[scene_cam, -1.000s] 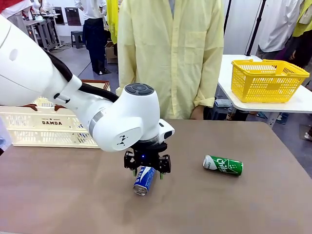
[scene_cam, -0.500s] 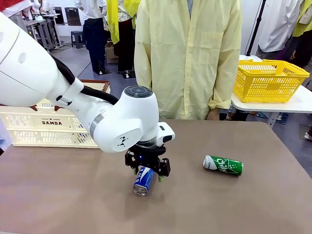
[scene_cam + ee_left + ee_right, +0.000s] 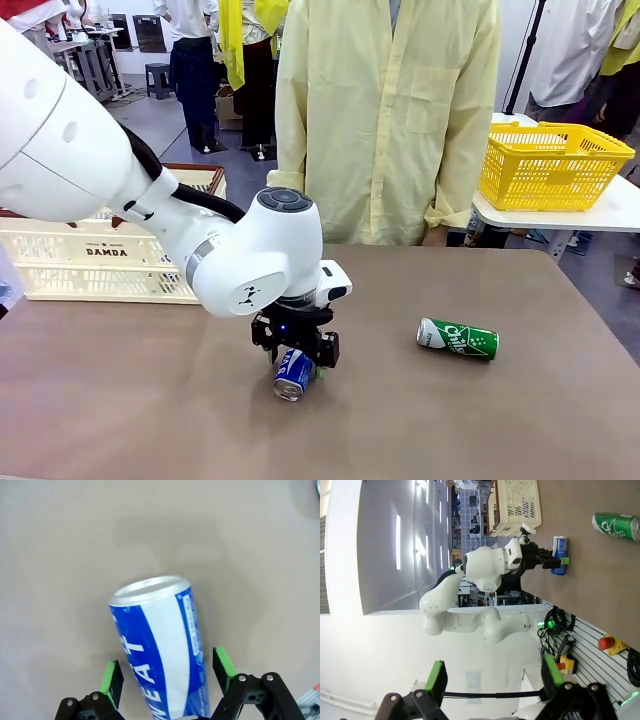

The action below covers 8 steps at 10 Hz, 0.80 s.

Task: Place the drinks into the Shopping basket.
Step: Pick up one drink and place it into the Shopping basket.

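The brown counter (image 3: 500, 420) spans the front view, and a person (image 3: 390, 120) in a pale yellow coat stands at its far edge. The white left arm (image 3: 250, 260) reaches in over the counter's middle. The cream Shopping basket (image 3: 90, 265), marked DAMDA, sits at the counter's far left, with no cans visible in it. A yellow mesh basket (image 3: 550, 165) stands on a separate white surface at the far right. The left tool (image 3: 297, 360) is lowered over the blue can (image 3: 160, 645), which lies on its side; its green pads (image 3: 112, 680) flank the can with a narrow gap on each side, gripping nothing. The right tool (image 3: 494, 677) is spread wide and empty. The green can (image 3: 457, 339) lies on its side, well to the right.
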Available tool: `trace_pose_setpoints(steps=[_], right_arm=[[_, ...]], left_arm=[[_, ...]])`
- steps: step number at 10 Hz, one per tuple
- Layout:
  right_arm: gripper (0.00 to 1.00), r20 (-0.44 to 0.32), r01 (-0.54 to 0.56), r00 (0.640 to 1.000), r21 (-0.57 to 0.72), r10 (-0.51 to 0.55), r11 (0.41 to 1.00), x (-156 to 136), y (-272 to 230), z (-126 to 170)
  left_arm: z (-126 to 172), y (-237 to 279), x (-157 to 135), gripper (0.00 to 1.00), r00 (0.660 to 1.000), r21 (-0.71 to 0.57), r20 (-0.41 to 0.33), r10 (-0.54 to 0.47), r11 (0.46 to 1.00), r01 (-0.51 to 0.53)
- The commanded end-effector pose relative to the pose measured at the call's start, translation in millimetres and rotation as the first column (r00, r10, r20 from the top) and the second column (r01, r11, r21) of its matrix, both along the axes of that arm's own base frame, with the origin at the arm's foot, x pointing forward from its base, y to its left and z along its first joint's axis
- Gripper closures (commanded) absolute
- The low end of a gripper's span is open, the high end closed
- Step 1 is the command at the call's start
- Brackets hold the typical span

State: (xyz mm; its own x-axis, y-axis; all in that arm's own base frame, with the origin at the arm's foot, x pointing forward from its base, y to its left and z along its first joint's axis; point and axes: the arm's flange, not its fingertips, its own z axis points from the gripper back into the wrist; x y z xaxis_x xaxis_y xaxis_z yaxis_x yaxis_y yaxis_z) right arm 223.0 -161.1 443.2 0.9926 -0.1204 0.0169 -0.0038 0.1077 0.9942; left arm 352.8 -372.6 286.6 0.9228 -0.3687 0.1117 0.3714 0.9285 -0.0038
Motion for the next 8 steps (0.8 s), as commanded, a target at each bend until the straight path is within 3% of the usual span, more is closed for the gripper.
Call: trace_pose_setpoints(steps=[1,6,7,8], right_arm=[[0.00,0.000,0.003,1.000,0.009,-0.003,1.000,0,1,4],[0.00,0.000,0.003,1.000,0.009,-0.003,1.000,0,1,4],[0.00,0.000,0.003,1.000,0.009,-0.003,1.000,0,1,4],[0.00,0.000,0.003,1.000,0.009,-0.003,1.000,0,1,4]], left_arm=[[-3,-9,5,1.00,0.998,0.038,0.058,0.017,0.999,-0.019],[-1,-7,4,1.00,0.996,0.013,0.086,0.022,1.000,-0.023],[14,-4,3,1.00,0.996,-0.011,0.084,0.026,1.000,-0.025],[50,8,0,1.00,0.994,-0.023,0.105,0.014,1.000,-0.011]])
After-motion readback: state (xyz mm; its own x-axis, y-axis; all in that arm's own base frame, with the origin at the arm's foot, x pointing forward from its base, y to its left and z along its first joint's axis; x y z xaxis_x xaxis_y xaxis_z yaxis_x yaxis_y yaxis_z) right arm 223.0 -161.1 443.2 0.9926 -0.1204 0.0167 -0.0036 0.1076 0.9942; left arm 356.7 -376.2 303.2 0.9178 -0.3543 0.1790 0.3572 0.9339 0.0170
